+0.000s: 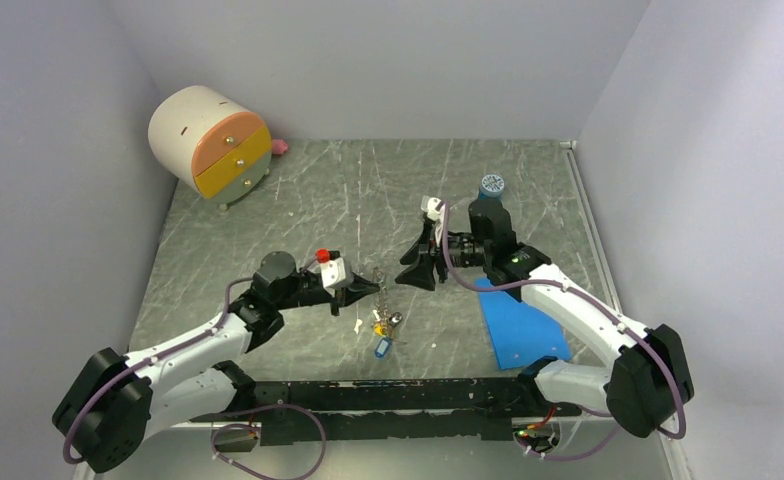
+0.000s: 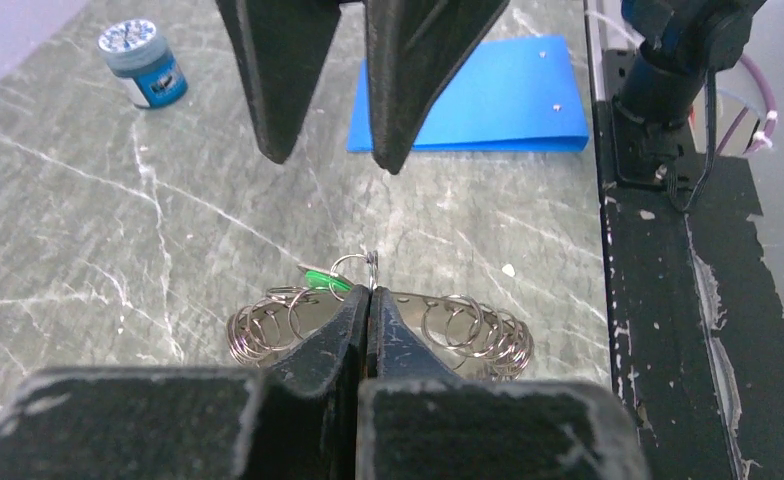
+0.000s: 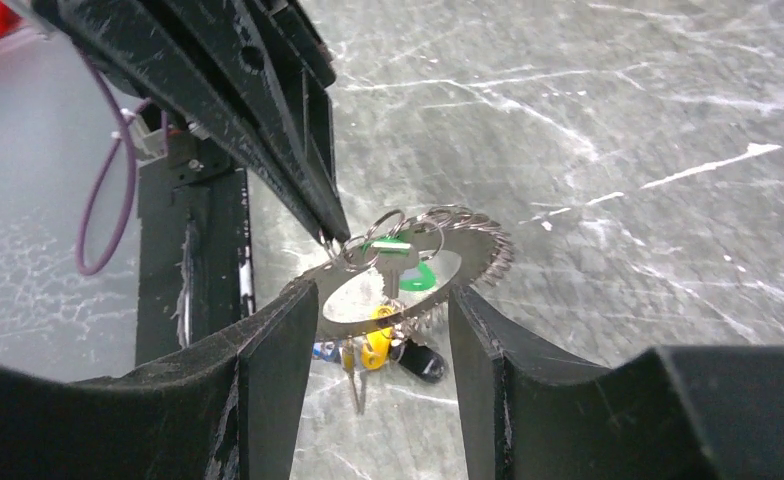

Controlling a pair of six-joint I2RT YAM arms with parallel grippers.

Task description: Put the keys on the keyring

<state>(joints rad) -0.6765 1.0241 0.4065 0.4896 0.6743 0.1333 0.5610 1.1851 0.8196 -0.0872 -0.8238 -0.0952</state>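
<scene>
My left gripper (image 1: pixel 371 284) (image 2: pixel 370 292) is shut on the edge of the keyring (image 2: pixel 468 335) (image 3: pixel 473 258), a silvery band strung with many small rings, held above the table. A green key (image 2: pixel 325 278) (image 3: pixel 415 276) lies against the ring. Yellow (image 3: pixel 376 348), black (image 3: pixel 424 363) and blue (image 1: pixel 381 348) keys hang beneath it. My right gripper (image 1: pixel 423 270) (image 3: pixel 380 295) (image 2: pixel 335 160) is open, its fingers (image 3: pixel 278 350) standing either side of the ring's near edge and apart from it, with nothing gripped.
A small blue jar (image 1: pixel 492 187) (image 2: pixel 143 62) stands at the back right. A blue flat pad (image 1: pixel 523 322) (image 2: pixel 478 95) lies under the right arm. A round drawer cabinet (image 1: pixel 211 140) sits at the back left. A black rail (image 1: pixel 398 395) runs along the near edge.
</scene>
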